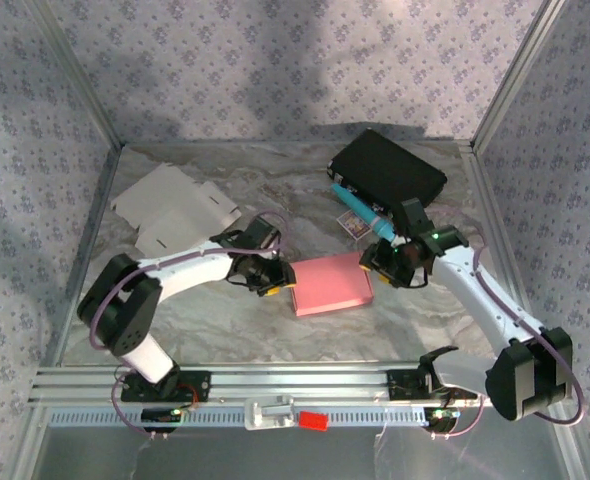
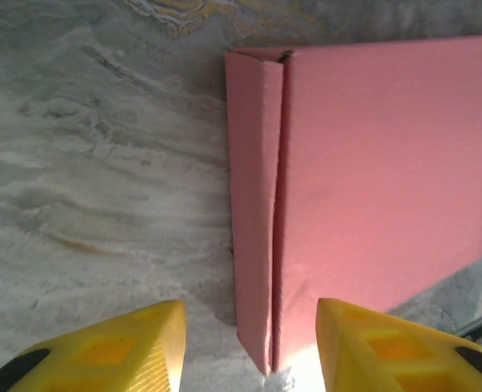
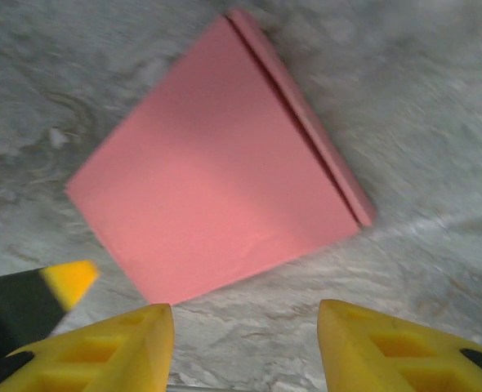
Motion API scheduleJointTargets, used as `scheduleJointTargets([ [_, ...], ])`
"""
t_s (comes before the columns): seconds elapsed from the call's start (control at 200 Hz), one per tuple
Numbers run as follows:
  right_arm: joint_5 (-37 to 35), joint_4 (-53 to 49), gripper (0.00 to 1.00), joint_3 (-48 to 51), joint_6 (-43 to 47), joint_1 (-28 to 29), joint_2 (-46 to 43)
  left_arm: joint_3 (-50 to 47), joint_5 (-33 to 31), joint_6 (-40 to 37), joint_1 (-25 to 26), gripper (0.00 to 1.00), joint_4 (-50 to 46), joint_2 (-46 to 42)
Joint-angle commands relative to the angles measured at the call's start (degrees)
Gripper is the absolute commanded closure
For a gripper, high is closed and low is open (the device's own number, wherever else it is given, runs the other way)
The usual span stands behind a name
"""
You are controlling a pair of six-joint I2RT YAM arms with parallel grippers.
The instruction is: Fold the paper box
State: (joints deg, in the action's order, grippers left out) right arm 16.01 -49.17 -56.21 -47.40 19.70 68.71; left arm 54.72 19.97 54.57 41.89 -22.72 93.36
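the pink box (image 1: 332, 284) lies closed and flat on the worktop (image 1: 205, 320). the left tool (image 1: 271, 280) hovers at the box's left edge and the right tool (image 1: 385, 262) at its right corner. both are parted and empty, probably because the folding looks complete.

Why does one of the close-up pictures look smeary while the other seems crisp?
Right wrist view: the pink box and marbled table look smeared, likely motion blur. Left wrist view: the box's fold is crisp, with a pale glare patch at its near edge. Top external view: sharp, with broad soft shadows on the back wall.
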Motion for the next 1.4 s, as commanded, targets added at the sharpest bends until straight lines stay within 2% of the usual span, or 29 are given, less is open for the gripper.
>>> scheduleJointTargets([
  [0.0, 1.9, -0.4, 0.48, -3.7, 4.9, 0.1, 0.7, 3.4, 2.8, 0.8, 0.2, 0.57, 3.6, 3.3],
  [0.17, 1.4, -3.8, 0.5, -7.3, 7.6, 0.1, 0.4, 5.5, 3.4, -0.2, 1.8, 0.64, 3.7, 8.1],
  [0.385, -3.6, -11.4, 0.52, -10.9, 9.2, -0.4, -3.0, 10.4, 4.2, 0.9, 4.5, 0.74, 5.6, 13.4],
  [0.815, -6.1, -16.4, 0.52, -10.2, 8.5, -3.4, -10.6, 33.8, 6.4, 2.7, 9.9, 0.77, 4.6, 31.3],
  [1.094, -4.5, -17.7, 0.52, -10.2, 9.2, -5.4, -12.7, 44.6, 6.6, 2.9, 11.7, 0.76, 2.2, 38.2],
  [1.229, -3.7, -17.9, 0.52, -10.8, 10.2, -6.2, -13.0, 46.6, 5.6, 2.1, 11.8, 0.67, -0.5, 37.7],
  [1.394, -3.7, -16.6, 0.51, -11.6, 10.5, -6.5, -13.5, 45.7, 2.9, -0.3, 11.7, 0.59, -4.3, 33.0],
])
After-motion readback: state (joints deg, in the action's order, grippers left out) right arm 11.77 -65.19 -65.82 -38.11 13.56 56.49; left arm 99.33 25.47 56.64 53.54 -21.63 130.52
